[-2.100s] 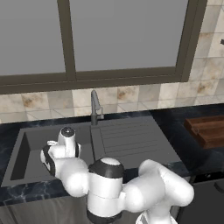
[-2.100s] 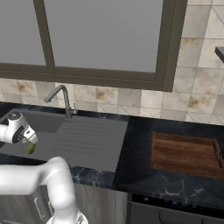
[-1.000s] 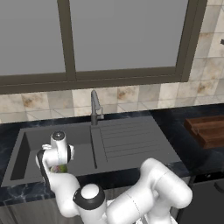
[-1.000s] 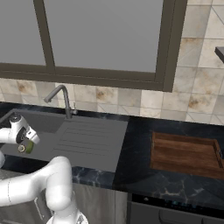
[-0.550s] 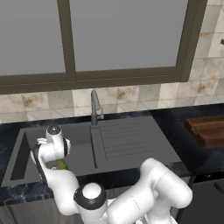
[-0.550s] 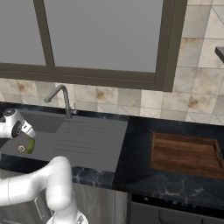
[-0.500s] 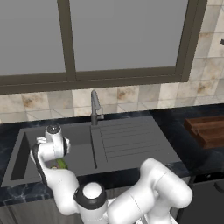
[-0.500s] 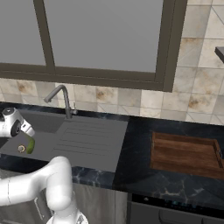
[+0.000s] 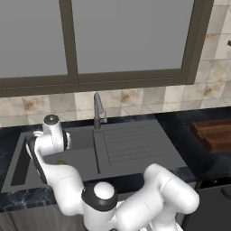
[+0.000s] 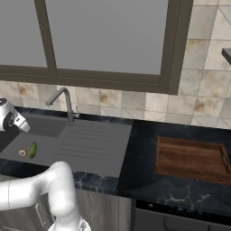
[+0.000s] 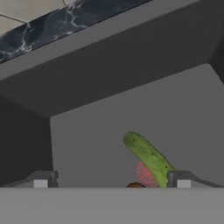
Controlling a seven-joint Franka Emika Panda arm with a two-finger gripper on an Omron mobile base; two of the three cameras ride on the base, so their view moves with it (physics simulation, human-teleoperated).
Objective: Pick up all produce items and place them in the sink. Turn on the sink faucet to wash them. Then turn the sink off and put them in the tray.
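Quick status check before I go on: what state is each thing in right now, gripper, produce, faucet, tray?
gripper: open, holding nothing, above the sink basin.
cucumber: lying on the sink floor, released.
round tan item: in the basin beside the cucumber.
faucet: no water visible.
tray: on the counter, nothing in it.

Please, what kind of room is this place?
Most likely a kitchen: a dark sink with a ridged drainboard and a faucet is set in a black stone counter under a window, and a cucumber lies in the basin.
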